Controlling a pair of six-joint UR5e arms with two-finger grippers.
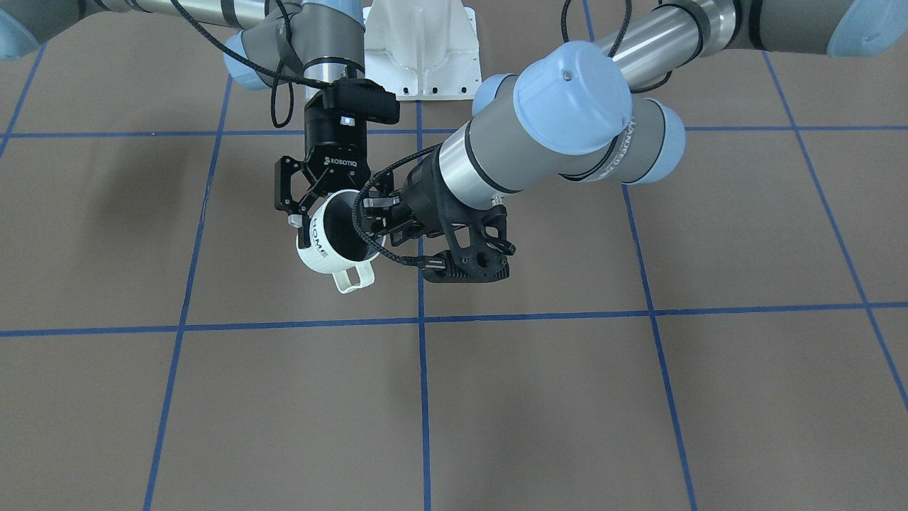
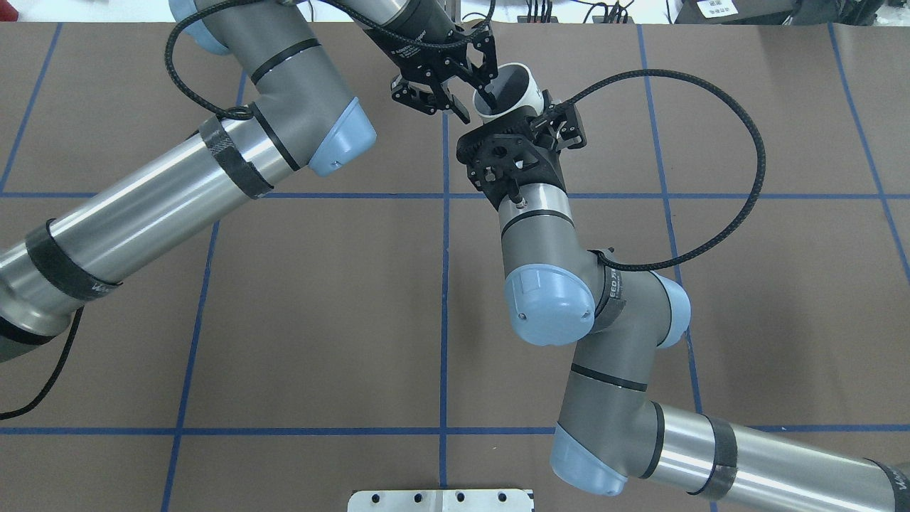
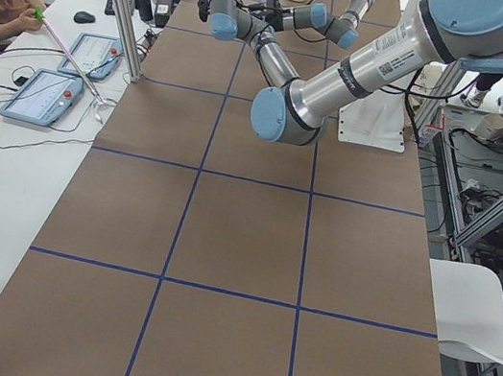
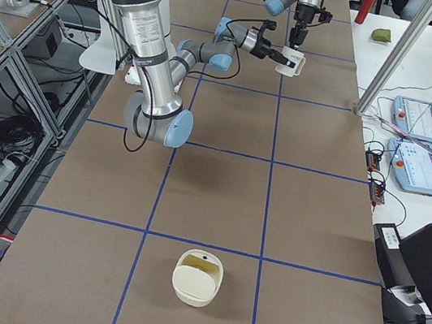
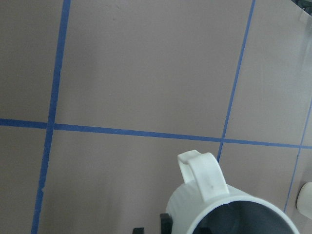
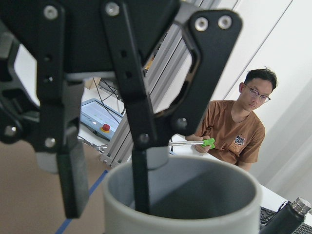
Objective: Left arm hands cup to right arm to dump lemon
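Note:
The cream-white cup (image 1: 323, 245) with black "HOME" lettering hangs tilted above the table, handle toward the operators' side. It also shows in the overhead view (image 2: 522, 78) and the left wrist view (image 5: 195, 204). My right gripper (image 1: 337, 206) comes down from the robot's side and is shut across the cup's body. My left gripper (image 1: 374, 213) is open at the rim. One of its fingers (image 6: 140, 185) is inside the cup and the other stands outside, apart from the wall. The cup's inside looks dark and the lemon is hidden.
A cream container (image 4: 197, 278) with a yellowish inside stands on the table near the robot's right end. The white robot base (image 1: 418, 50) is at the back. An operator (image 6: 239, 126) sits beside the table by two tablets (image 4: 416, 120).

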